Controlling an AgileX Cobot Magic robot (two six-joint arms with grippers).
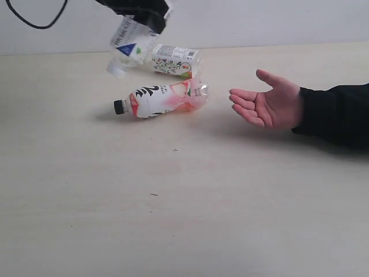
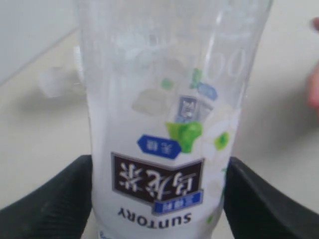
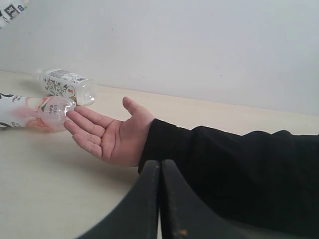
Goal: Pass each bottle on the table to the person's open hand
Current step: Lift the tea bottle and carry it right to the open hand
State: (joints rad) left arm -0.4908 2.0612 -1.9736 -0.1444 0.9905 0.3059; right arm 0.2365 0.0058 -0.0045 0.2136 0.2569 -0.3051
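Suntory bottle (image 1: 129, 45), clamped aloft in the left gripper (image 1: 141, 14) for handover, hangs well apart from the open hand (image 1: 266, 104); right gripper (image 3: 159, 194) closed, empty.

Clear bottle (image 2: 169, 89) filling the frame, Suntory label upside down with blue and green marks, left gripper (image 2: 158, 172) clamped on it, black fingers (image 2: 50, 204) against both sides, pale table (image 2: 40, 134) behind
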